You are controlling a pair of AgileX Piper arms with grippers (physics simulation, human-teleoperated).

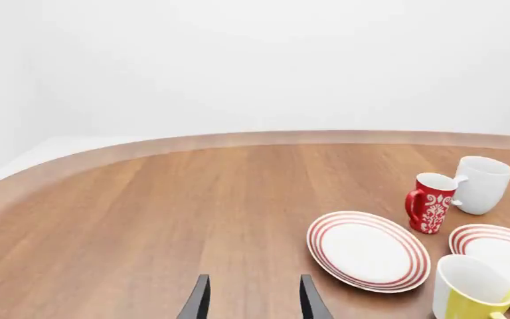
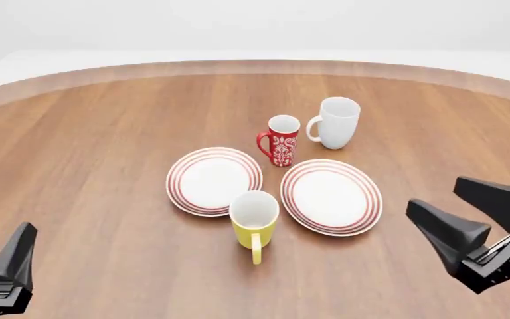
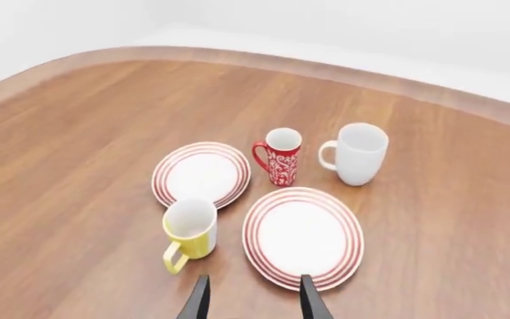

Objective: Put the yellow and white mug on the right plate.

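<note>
the table (image 2: 104, 133) is bare-wooded around two plates; the right plate (image 2: 331, 196) lies empty, the yellow and white mug (image 2: 254, 219) upright just beside it. the right gripper (image 2: 467, 219) hangs wide apart, empty. the reach is unstarted; next, close on the mug.

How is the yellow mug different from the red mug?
The yellow and white mug is white above and yellow below outside, while the red mug has a white pattern. In the front view, the yellow mug's handle points toward the camera; the red mug's handle points left. The yellow mug stands nearer the arms, just in front of the two plates; the red mug stands behind them, beside the white mug. Both are upright, empty, white inside.
</note>
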